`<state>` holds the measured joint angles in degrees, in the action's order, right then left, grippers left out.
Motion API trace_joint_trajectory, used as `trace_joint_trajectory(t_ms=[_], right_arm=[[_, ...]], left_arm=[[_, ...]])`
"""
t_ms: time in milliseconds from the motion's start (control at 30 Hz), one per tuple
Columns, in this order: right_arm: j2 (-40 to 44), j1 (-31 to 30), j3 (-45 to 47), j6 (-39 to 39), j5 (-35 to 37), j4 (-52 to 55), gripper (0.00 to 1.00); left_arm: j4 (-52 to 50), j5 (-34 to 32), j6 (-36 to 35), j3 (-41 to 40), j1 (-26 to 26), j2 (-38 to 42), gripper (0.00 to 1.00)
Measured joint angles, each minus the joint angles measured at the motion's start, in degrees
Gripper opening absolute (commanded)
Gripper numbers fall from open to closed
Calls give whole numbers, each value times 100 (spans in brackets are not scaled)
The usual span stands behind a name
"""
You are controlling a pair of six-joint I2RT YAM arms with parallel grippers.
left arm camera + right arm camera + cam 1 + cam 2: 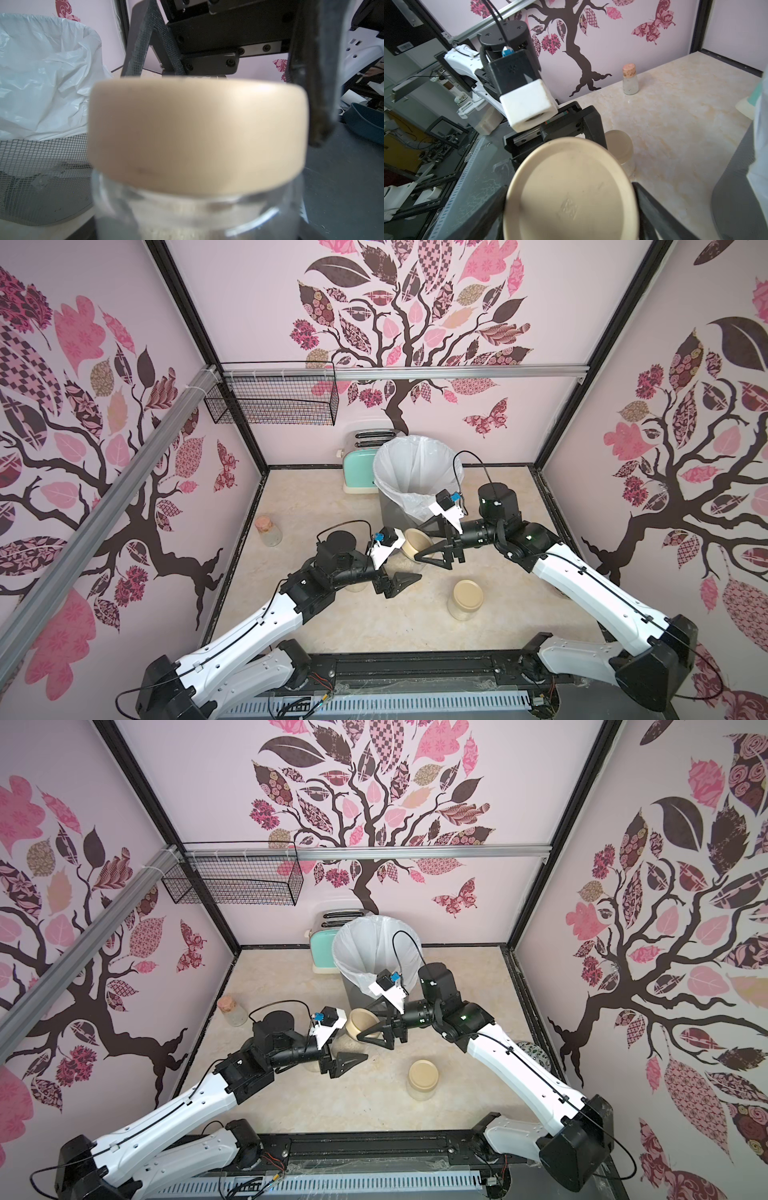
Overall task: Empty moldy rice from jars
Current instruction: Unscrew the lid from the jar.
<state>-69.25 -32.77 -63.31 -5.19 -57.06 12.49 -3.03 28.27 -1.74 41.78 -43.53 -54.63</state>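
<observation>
Now | L gripper (401,583) holds jar (166,214), fingers hidden | R gripper (417,544) wide round lid (571,193), contact unclear

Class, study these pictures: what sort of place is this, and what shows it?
Probably a mock kitchen inside a robot test booth: a mint toaster and lined bin on a marble-look counter, walled by decorated panels.

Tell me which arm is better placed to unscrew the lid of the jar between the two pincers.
Right. The right pincer straddles the lid, seemingly touching its rim on both sides, so it can twist. The left pincer holds the jar by its glass body, steadying it.
</observation>
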Motion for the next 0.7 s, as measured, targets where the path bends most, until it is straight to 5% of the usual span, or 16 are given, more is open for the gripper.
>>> trace_joint_trajectory(t_ms=[267,700], right_arm=[[0,103,11,-302,-564,-470,84],[98,660,-63,-317,-492,-415,81]], left_arm=[[39,11,26,0,4,109,56],[28,-170,46,0,26,168,56]])
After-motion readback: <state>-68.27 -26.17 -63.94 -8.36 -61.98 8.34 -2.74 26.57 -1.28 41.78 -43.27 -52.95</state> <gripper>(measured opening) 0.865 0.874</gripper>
